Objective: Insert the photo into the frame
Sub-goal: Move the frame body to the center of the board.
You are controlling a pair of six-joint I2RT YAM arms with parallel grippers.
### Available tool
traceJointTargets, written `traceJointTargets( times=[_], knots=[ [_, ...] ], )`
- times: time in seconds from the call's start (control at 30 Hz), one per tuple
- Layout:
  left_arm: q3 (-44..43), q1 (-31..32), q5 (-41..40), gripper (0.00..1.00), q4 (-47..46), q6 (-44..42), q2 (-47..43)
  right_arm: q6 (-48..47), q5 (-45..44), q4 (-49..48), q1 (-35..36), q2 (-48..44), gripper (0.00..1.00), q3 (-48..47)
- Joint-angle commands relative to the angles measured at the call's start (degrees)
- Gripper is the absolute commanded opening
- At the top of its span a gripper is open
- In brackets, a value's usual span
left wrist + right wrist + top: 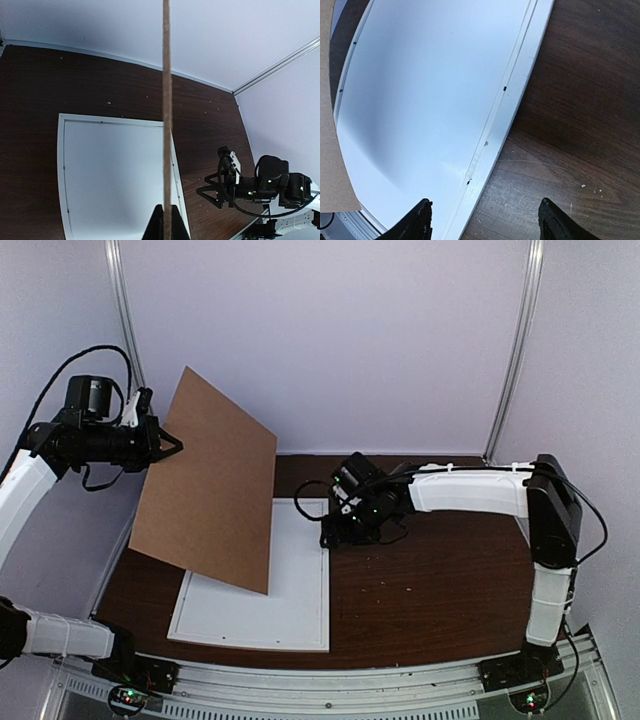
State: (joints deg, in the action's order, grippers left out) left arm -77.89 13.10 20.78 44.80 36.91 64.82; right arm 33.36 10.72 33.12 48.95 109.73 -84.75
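The white frame (326, 600) lies flat on the dark table at the left-centre. A white sheet (292, 585) fills it; I cannot tell whether this is the photo's white back, and no red sunset face shows. My left gripper (168, 443) is shut on the plain brown backing board (210, 485) and holds it tilted up above the frame's left half. In the left wrist view the board (167, 100) shows edge-on between the fingers. My right gripper (335, 533) is open and empty, low over the frame's right rail (512, 105), its fingers straddling the rail.
Bare dark wood table (430, 580) lies right of the frame. White walls and metal posts close the back. In the right wrist view the board's corner (332, 165) hangs over the frame's far side. The right arm (265, 185) shows in the left wrist view.
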Motion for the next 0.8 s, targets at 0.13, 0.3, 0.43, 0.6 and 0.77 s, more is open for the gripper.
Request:
traceJointTargets(
  times=[0.13,0.3,0.43,0.6,0.77],
  knots=[
    [-0.82,-0.36,2.52,0.00,-5.99,-0.35,-0.74,-1.24,-7.93,6.44,3.79,9.21,0.66,-8.70],
    [-0.77,-0.36,3.06,0.00,-6.10,-0.73,-0.75,-0.69,-8.08,6.05,4.13,11.42,0.59,-9.54],
    [-0.70,-0.40,3.18,0.00,-6.28,-0.88,-0.59,-0.52,-7.80,5.76,4.14,12.86,0.56,-10.09],
    [-0.19,-0.44,3.68,0.00,-6.90,-0.75,-0.31,-0.32,-7.83,5.33,4.14,14.04,0.55,-10.74],
    [0.10,-0.38,4.00,0.00,-7.16,-0.69,-0.06,-0.15,-8.29,5.34,4.14,15.75,0.55,-12.25]
  ],
)
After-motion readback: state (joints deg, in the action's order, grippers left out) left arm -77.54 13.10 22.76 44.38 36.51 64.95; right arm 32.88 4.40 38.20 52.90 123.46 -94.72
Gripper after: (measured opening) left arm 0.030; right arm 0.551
